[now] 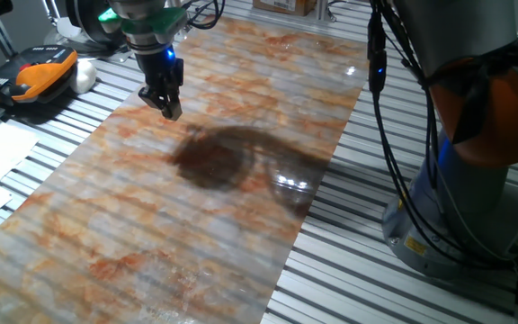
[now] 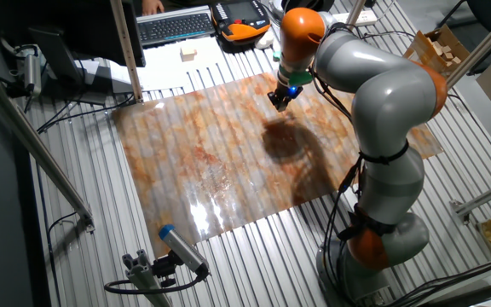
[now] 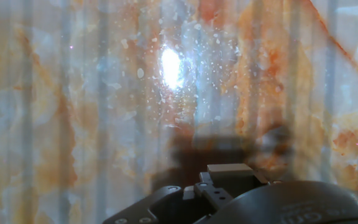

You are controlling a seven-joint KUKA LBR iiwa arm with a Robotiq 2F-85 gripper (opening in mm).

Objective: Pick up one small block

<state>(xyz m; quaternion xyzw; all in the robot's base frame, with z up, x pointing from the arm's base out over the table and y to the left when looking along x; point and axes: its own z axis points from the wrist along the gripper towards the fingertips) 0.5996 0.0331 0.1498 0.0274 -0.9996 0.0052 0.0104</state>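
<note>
- A silver-and-orange robot arm (image 2: 382,94) reaches over a slatted metal surface (image 1: 394,288) covered by a glossy mat (image 1: 196,234) with an orange and white marble pattern.
- The tool (image 1: 171,110) hangs in the air above the far part of the mat, pointing down and not touching it.
- The tool's fingers are drawn close together. In the hand view, a small block (image 3: 230,170) with a plain pale tan face sits pinched at their tips, lifted off the mat.
- In the two fixed views the block is too small to make out clearly. Only a pale spot shows at the fingertips.
- A dark, blurry shadow (image 1: 209,160) of the tool lies on the mat, below it and a little toward the near side.
- Bright glare from overhead light reflects off the mat.
- Off the mat, a larger, flatter pale wooden block (image 2: 187,54) lies on white paper near a keyboard (image 2: 176,26).
- An orange-and-black handheld device (image 1: 39,74) rests beside the mat's far corner.
- A cardboard box (image 2: 441,47) holding wooden pieces stands on the other side, well apart from the tool.
</note>
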